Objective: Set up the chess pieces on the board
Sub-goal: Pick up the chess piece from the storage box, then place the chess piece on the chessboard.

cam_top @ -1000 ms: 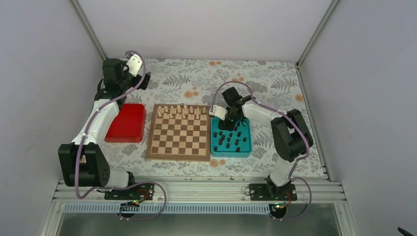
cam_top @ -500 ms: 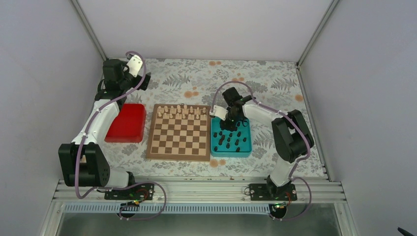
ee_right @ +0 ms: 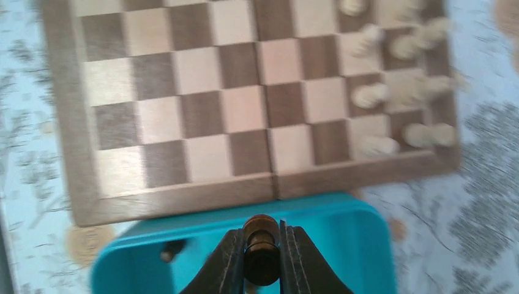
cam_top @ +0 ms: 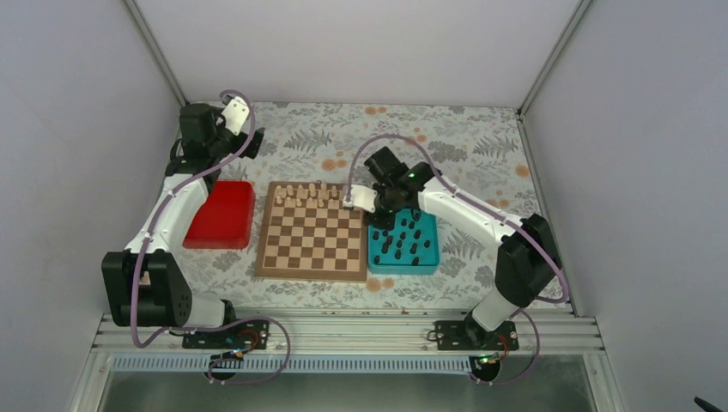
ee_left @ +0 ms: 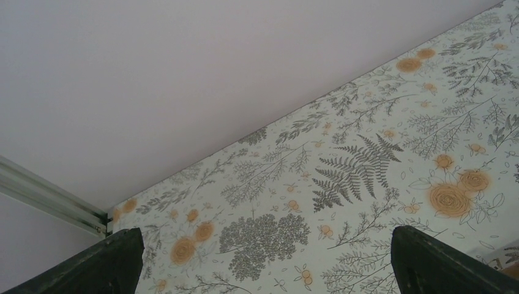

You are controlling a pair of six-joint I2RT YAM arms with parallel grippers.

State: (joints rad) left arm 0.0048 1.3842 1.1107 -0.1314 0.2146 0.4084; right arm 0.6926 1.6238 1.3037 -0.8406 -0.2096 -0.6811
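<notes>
The wooden board (cam_top: pixel 312 230) lies mid-table; it also fills the top of the right wrist view (ee_right: pixel 245 104). Several dark chess pieces (cam_top: pixel 403 244) lie in the teal tray (cam_top: pixel 425 262). My right gripper (cam_top: pixel 382 210) hangs over the tray's far left corner, next to the board's right edge. In the right wrist view my right gripper (ee_right: pixel 262 245) is shut on one dark chess piece (ee_right: pixel 261 251), held above the teal tray (ee_right: pixel 343 239). My left gripper (cam_top: pixel 249 137) is raised at the far left, away from the board. Its fingers (ee_left: pixel 116 263) stand wide apart with nothing between them.
Pale cream pieces (cam_top: pixel 319 195) fill the board's two far rows, also seen in the right wrist view (ee_right: pixel 398 86). A red tray (cam_top: pixel 221 215) lies left of the board. White walls enclose the floral-patterned table (cam_top: pixel 446 146).
My right gripper has lifted out of the teal tray and moved left toward the board's right edge, with a dark piece in it. The left arm has not moved.
</notes>
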